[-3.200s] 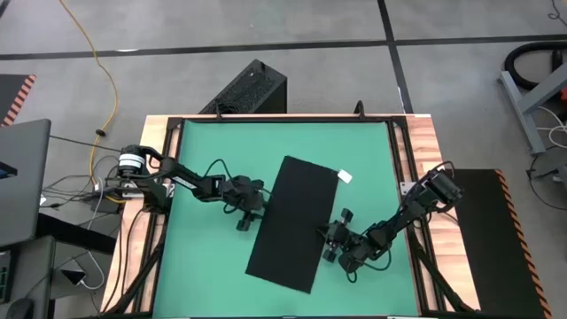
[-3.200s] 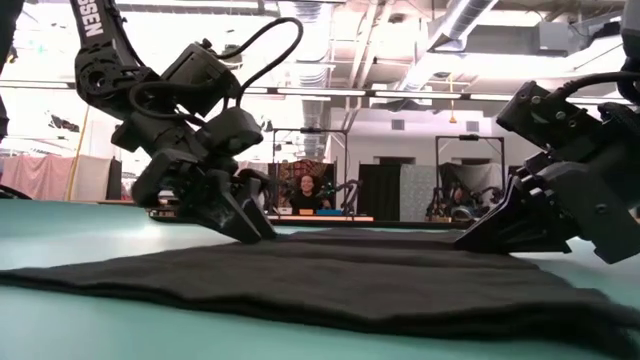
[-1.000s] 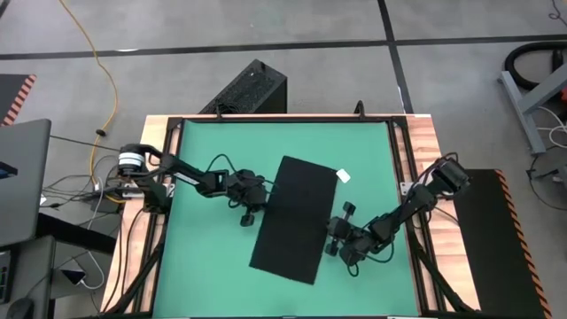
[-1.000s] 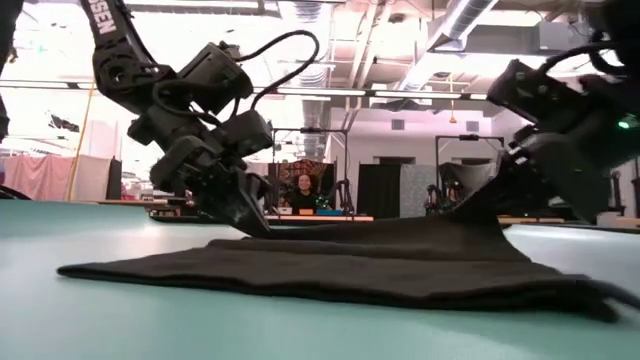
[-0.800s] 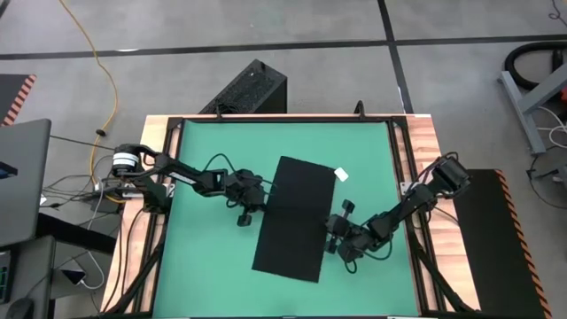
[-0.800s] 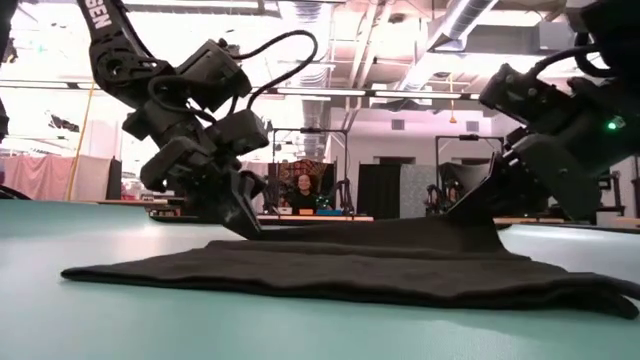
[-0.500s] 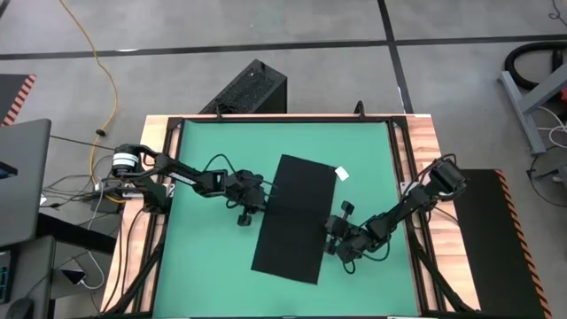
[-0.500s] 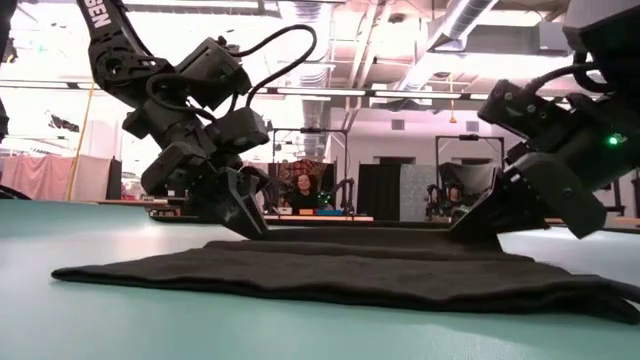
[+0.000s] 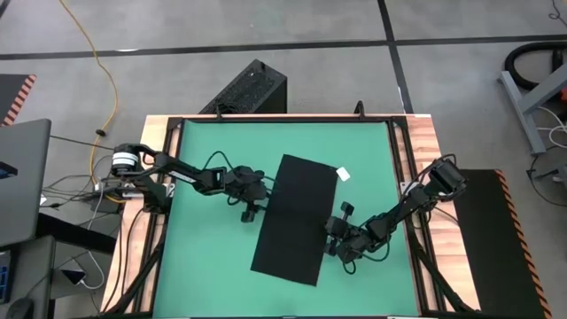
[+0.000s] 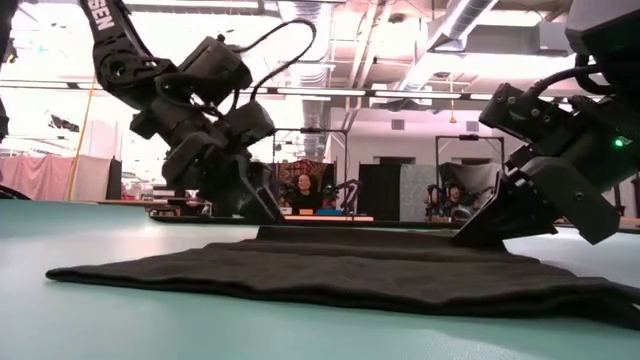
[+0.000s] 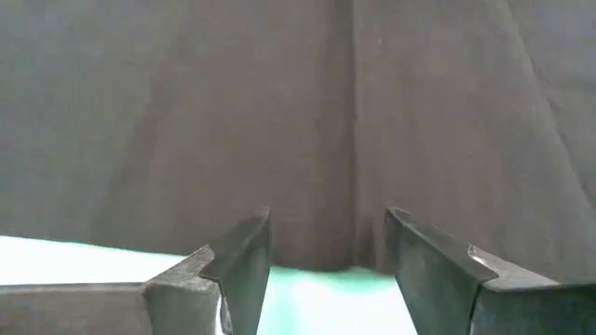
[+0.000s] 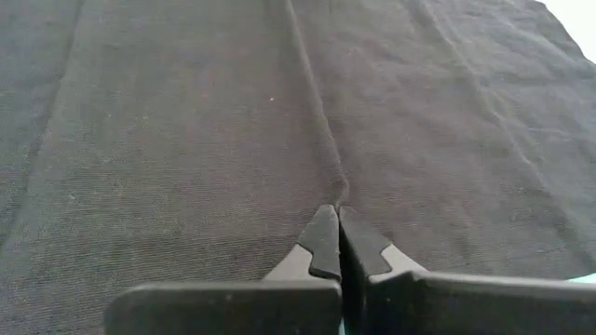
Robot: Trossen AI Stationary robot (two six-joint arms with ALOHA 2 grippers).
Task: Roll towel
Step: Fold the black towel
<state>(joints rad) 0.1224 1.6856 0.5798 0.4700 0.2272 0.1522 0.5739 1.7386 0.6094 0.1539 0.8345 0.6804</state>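
Observation:
The black towel (image 9: 295, 220) lies spread on the green mat (image 9: 208, 257), its long sides slanting from far right to near left. Its white tag (image 9: 342, 175) is at the far right corner. A crease (image 11: 354, 140) runs across its middle. My left gripper (image 11: 326, 244) stands open at the middle of the towel's left edge, one finger on either side of the crease's end; whether the tips touch the cloth I cannot tell. My right gripper (image 12: 340, 228) is shut at the middle of the right edge (image 9: 330, 232). My right gripper pinches a small raised pucker of cloth (image 12: 341, 194) between its two fingertips, just inside the towel's right edge, where the crease ends. The fingers come slanting down from the table's right side and lie along the crease. The towel's middle rises in a low ridge toward them (image 10: 470, 236).
A wooden frame (image 9: 406, 159) borders the mat. A black box (image 9: 252, 89) stands on the floor beyond the far edge, and a laptop (image 9: 18, 177) sits left of the table. Bare mat lies on the towel's left and far sides.
My left gripper has opened slightly more, staying where it was. The towel's middle, which lay flat, has risen in a low ridge toward my right gripper. My right gripper has shut on it.

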